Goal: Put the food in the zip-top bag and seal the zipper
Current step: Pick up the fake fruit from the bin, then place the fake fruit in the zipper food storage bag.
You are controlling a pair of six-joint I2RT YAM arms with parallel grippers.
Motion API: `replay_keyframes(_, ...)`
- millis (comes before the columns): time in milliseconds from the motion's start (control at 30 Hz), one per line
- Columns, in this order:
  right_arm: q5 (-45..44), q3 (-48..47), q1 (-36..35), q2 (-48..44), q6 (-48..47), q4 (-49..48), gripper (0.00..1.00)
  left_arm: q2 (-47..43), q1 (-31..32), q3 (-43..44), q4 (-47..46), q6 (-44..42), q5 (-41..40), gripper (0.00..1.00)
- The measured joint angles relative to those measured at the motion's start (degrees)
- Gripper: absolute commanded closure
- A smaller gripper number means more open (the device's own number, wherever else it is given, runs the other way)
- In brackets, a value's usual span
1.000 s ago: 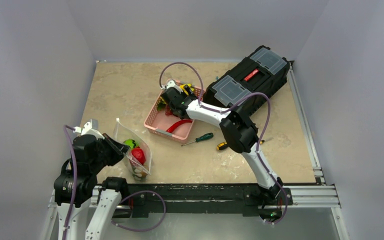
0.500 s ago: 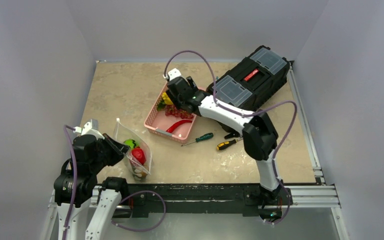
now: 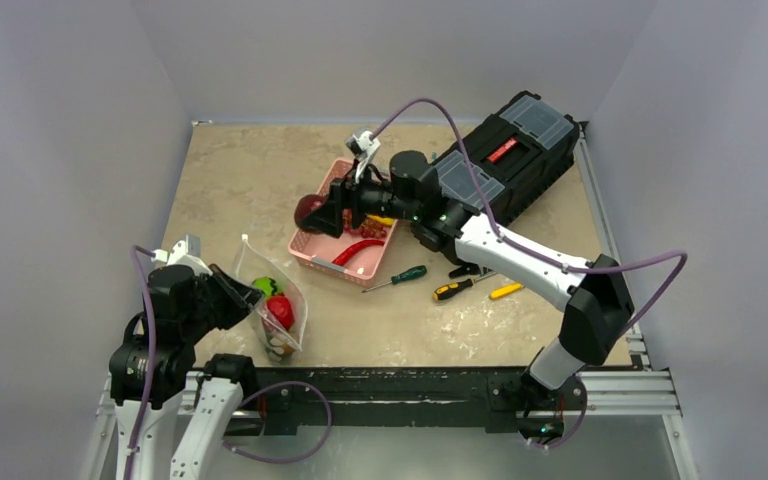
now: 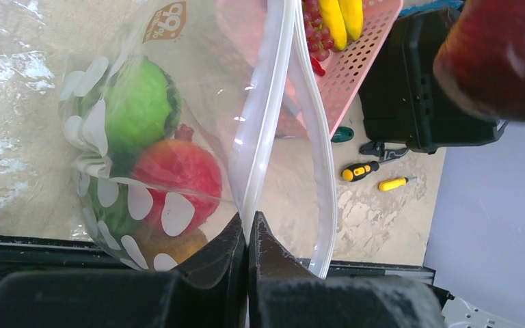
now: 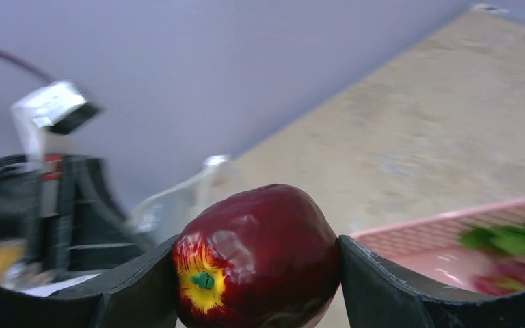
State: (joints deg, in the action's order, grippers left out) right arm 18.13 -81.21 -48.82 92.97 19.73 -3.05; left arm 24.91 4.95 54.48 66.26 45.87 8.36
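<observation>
Left hand (image 4: 247,229) pinches zipper (image 4: 260,116); right hand (image 5: 258,290) grips apple (image 5: 260,239).

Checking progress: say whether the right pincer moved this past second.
Yes. Right pincer, gripping the red apple, went from inside the pink basket leftward to its left rim.

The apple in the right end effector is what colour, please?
Dark red apple, yellow around a green stem spot; clearest in the right wrist view.
</observation>
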Motion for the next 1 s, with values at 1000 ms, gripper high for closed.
replay_keyframes(1000,-4.37,0.68,-13.49,7.04,-0.20,-2.51,0.91,0.44,0.00,0.00,-1.07,-0.02,2.75,1.00)
